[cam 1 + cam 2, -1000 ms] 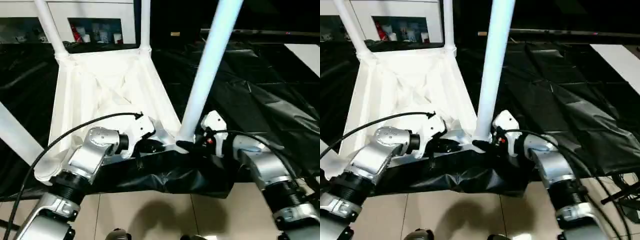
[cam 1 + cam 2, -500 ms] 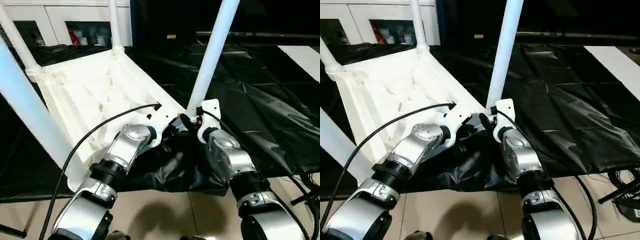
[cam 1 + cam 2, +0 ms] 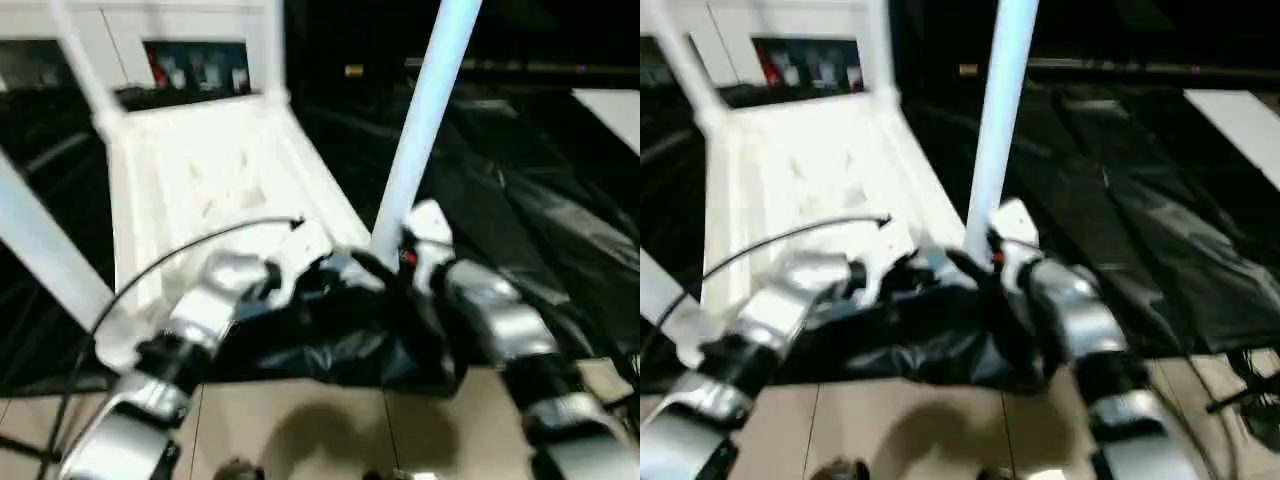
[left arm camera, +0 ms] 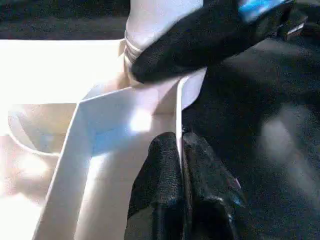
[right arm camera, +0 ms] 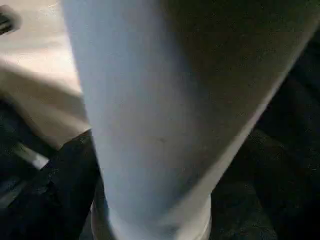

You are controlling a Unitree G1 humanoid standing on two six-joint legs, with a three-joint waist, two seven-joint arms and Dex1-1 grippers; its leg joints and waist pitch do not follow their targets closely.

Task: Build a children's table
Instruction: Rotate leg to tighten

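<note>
Left gripper [image 4: 181, 165]: the two black fingers [image 4: 157, 185] are pinched together on the thin upright rim of the tabletop [image 3: 200, 180], one pad on each face of the wall, close to the near corner. Just beyond it, a black finger of the right gripper [image 3: 385, 275] lies across the base of the near leg [image 3: 420, 120], where the tube enters its round corner socket [image 4: 137, 55].

Right gripper: from its own wrist camera the leg's tube [image 5: 165, 110] stands directly ahead, very near, with dark shapes to either side low down. Whether these fingers clamp the tube or stand spread around it cannot be told (head views are smeared here).

Tabletop: upside down, ribbed underside up, resting on black plastic sheeting [image 3: 540, 210] that covers the work surface. Its near edge sits between the two silver forearms [image 3: 500, 325]. Two more legs [image 3: 275, 50] rise from the far corners; another leg [image 3: 40, 250] crosses the left side nearer the camera.

A black cable [image 3: 190, 255] arcs over the left arm. White cabinet [image 3: 190, 40] behind; beige tiled floor [image 3: 330, 420] below.
</note>
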